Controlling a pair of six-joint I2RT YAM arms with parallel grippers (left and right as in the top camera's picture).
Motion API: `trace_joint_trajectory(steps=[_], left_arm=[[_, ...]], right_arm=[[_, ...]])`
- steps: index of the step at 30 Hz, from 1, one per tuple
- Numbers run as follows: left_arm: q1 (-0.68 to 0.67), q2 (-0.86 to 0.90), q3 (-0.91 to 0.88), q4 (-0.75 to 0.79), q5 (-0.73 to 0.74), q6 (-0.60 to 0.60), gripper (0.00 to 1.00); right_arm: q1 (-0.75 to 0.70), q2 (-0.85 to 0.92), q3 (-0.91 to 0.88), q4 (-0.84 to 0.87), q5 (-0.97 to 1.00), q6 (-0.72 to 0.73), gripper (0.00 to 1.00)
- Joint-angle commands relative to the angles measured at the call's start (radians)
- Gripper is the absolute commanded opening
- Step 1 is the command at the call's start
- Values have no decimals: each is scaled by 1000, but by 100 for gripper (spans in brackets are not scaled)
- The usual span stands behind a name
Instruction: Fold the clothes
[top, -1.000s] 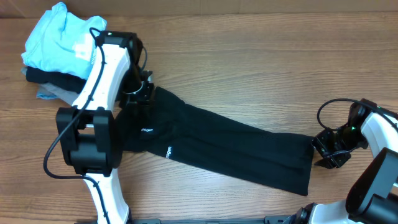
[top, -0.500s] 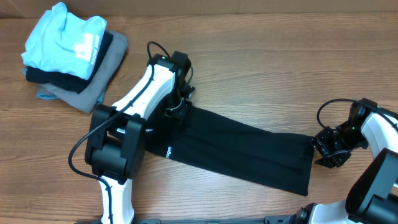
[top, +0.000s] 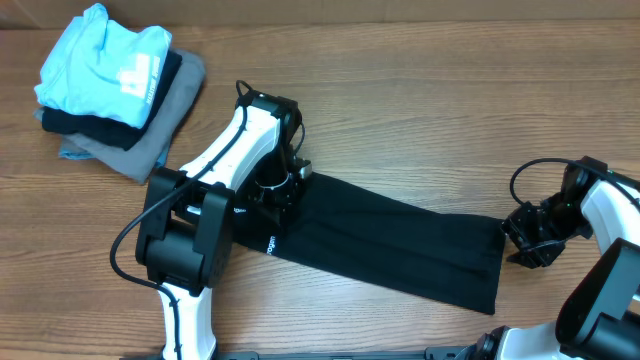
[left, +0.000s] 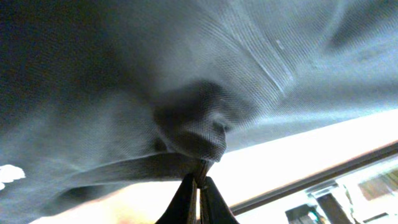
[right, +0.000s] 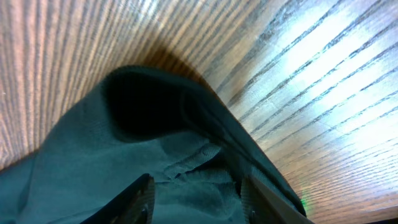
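Robotics lab, wood-grain table (top: 420, 120), cabled left arm (top: 225, 150), right arm (top: 612, 210)

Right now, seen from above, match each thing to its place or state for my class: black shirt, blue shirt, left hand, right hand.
Things:
1. black shirt
2. blue shirt
3. left hand
4. right hand

Places or states:
A. on top of the pile in the corner
B. pinched shut on black cloth
C. stretched out across the middle of the table
D. fingers apart, at the black shirt's right end

Pairs: 1-C, 2-A, 3-B, 4-D
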Motion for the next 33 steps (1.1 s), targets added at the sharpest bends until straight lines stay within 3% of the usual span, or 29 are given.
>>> trace_joint_trajectory(steps=[1,9,12,15,17,20,24,26,30,33], left_arm=[[3,-33,8,-33,66,3,4],[3,-33,8,-134,42,-8,4],[3,-33,8,-146,46,-14,31],[4,-33,8,-139,47,-15,43],[4,-33,8,-127,47,-15,46],[5,-33,8,-88,46,-16,45],[5,-33,8,-2,46,-34,45],[5,-33,8,32,46,-42,45],[5,-33,8,79,45,-49,45],[5,-33,8,88,45,-49,46]], right_arm=[[-4,-27,39,-3,-4,-7,49],[-4,-27,40,-26,30,-6,54],[-4,-27,40,-26,31,-6,61],[-4,-27,40,-24,30,-6,66],[-4,-27,40,-23,30,-6,66],[-3,-27,34,-36,28,0,54],[8,-27,-13,-9,10,22,50],[13,-27,-42,31,-24,34,41],[19,-27,-77,80,-62,35,33],[19,-27,-84,64,-61,31,30]])
